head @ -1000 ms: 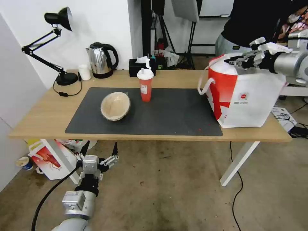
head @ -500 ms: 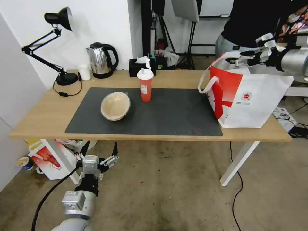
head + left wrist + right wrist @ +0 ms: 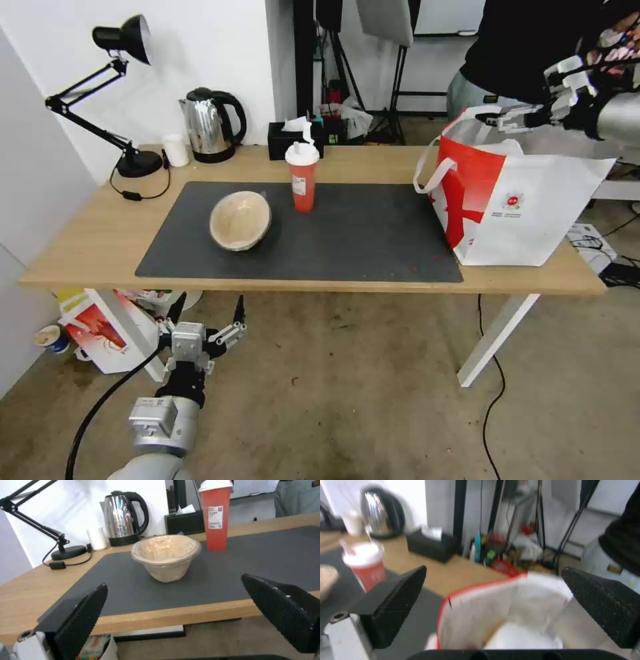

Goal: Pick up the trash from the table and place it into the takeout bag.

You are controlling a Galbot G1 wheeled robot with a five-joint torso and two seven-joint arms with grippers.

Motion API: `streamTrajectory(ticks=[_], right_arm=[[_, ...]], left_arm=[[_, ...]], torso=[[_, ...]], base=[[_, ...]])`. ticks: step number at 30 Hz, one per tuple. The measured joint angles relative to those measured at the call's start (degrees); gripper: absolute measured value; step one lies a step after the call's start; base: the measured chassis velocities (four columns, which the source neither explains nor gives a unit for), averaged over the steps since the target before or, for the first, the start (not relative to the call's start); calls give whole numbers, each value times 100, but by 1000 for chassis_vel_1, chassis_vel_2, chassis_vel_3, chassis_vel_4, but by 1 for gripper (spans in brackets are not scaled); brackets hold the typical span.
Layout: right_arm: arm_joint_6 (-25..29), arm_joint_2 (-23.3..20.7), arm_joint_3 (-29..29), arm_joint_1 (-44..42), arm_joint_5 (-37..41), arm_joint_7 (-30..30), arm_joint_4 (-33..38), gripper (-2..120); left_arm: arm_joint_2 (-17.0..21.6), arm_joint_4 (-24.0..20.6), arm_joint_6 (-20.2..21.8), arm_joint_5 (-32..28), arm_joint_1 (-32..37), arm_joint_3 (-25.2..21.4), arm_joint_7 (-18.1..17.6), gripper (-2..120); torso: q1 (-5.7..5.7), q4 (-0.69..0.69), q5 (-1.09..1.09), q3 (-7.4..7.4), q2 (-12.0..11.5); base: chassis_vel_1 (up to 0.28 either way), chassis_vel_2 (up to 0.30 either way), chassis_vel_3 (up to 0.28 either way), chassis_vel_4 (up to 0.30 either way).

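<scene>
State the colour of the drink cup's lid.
White, on the red drink cup; clearest in the head view.

Your right wrist view is smeared: the takeout bag (image 3: 506, 610) just below the jaws is a red-edged white blur, and you cannot make out what lies inside. The drink cup (image 3: 366, 565) and kettle (image 3: 381, 516) beyond them are blurred too. In the head view, the right arm is cut off by the frame edge behind its jaws.
</scene>
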Motion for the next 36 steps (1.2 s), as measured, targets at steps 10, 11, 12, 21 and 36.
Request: streamTrajectory(ticks=[10, 11, 12, 21, 36], right_arm=[[309, -19, 246, 90, 854, 957, 525, 100], [362, -16, 247, 90, 904, 1041, 575, 100], [520, -11, 248, 87, 1023, 1235, 703, 100], [1669, 332, -30, -24, 1468, 1870, 1517, 100], [3127, 1826, -237, -962, 286, 4055, 2965, 100]], left_arm=[[0, 0, 0, 0, 0, 0, 0, 100], [0, 0, 0, 0, 0, 0, 0, 100], [0, 0, 0, 0, 0, 0, 0, 100], [0, 0, 0, 0, 0, 0, 0, 100], [0, 0, 0, 0, 0, 0, 0, 100]], torso=[[0, -1, 0, 0, 0], [0, -1, 0, 0, 0], [0, 0, 0, 0, 0], [1, -1, -1, 0, 1], [1, 1, 0, 0, 0]], base=[[0, 0, 0, 0], [0, 0, 0, 0], [0, 0, 0, 0], [0, 0, 0, 0], [0, 0, 0, 0]])
